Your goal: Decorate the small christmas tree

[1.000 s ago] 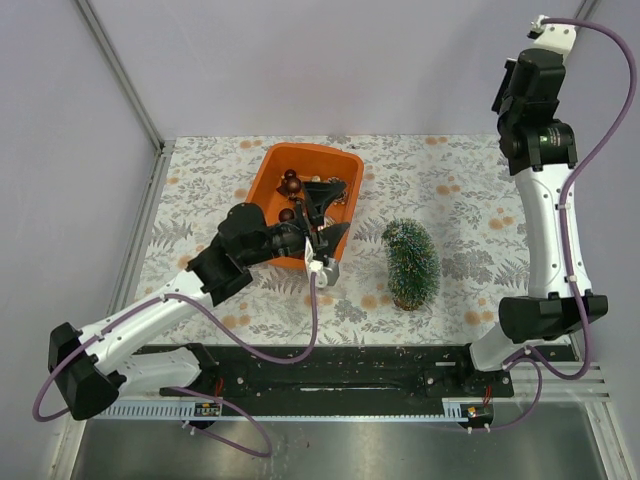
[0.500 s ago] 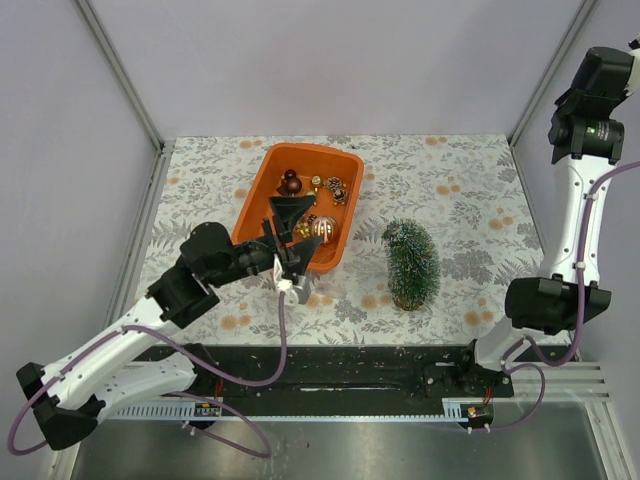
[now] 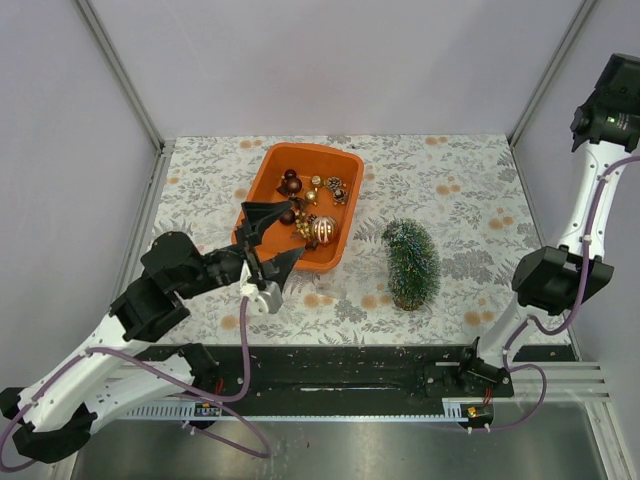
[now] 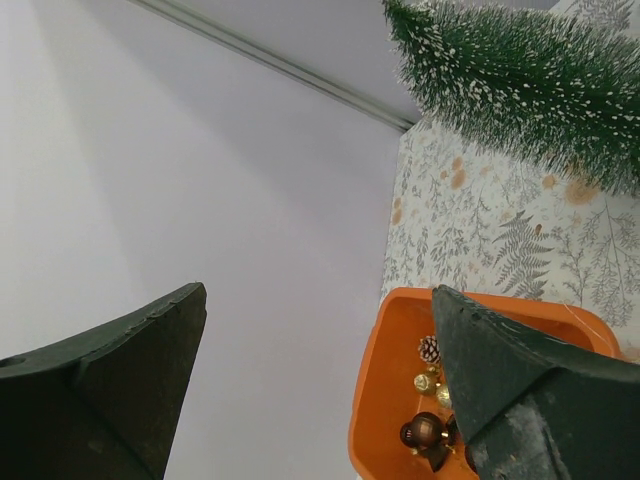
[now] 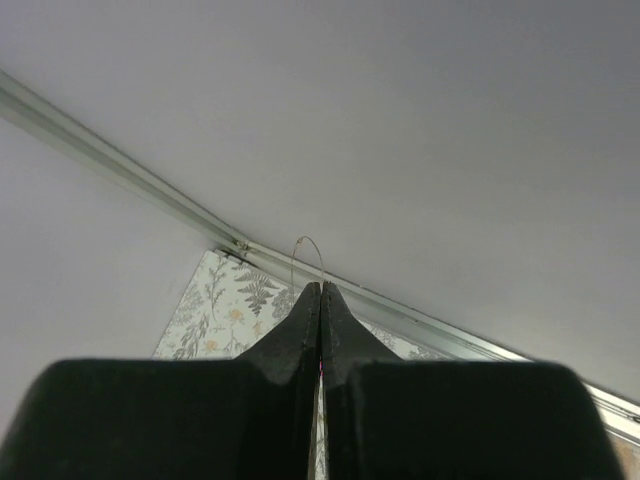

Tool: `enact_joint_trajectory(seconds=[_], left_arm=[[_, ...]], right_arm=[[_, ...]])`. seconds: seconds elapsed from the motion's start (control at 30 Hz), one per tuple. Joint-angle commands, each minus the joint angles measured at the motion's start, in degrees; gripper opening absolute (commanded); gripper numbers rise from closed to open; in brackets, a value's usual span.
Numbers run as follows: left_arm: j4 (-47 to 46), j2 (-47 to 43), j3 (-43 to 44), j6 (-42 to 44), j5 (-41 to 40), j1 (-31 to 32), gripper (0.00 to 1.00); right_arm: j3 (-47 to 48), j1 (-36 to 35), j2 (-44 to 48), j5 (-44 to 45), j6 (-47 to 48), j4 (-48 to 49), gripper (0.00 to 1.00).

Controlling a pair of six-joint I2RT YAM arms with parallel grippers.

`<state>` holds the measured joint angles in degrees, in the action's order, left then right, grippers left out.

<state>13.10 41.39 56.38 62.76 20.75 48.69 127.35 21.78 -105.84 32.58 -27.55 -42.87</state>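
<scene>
The small christmas tree (image 3: 411, 262) stands upright on the floral mat, right of centre; its frosted tip (image 4: 520, 80) shows in the left wrist view. My left gripper (image 3: 285, 236) hovers open and empty over the near edge of the orange tub (image 3: 300, 160), in the left wrist view (image 4: 318, 295) too. My right gripper (image 5: 320, 285) is raised high at the right wall, shut, with a thin wire loop (image 5: 308, 245) sticking out from between its tips. What hangs from the wire is hidden.
The tub (image 4: 390, 380) holds several brown and gold baubles (image 3: 322, 230) and a pinecone (image 4: 429, 348). The right arm (image 3: 560, 280) stands tall along the right wall. Grey walls close in the mat on three sides.
My left arm has drawn back toward the near left, off the tub's middle, still open. The right arm has swung further right and down, its wrist leaving the top view.
</scene>
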Motion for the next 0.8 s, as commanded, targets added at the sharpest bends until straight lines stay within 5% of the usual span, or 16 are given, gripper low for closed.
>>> enact_joint_trajectory(seconds=[0.0, 0.3, 0.53, 0.77], left_arm=[[0.95, -1.92, 2.24, -3.96, 0.43, 0.09, 0.99], [7.29, 1.67, 11.54, -12.82, 13.26, 2.11, 0.99], [4.66, 10.2, 16.84, -18.9, 9.13, 8.88, 0.99], [-0.09, 14.94, 18.85, -22.94, 3.95, 13.62, 0.99]], right_arm=[[1.77, 3.09, 7.13, 3.99, -3.91, -1.16, 0.0], [-17.72, 2.39, 24.78, 5.74, -2.42, -1.07, 0.0], [-43.03, 2.21, 49.99, 4.52, 0.38, 5.16, 0.0], [-51.05, -0.5, 63.37, 0.48, -0.39, -2.9, 0.0]])
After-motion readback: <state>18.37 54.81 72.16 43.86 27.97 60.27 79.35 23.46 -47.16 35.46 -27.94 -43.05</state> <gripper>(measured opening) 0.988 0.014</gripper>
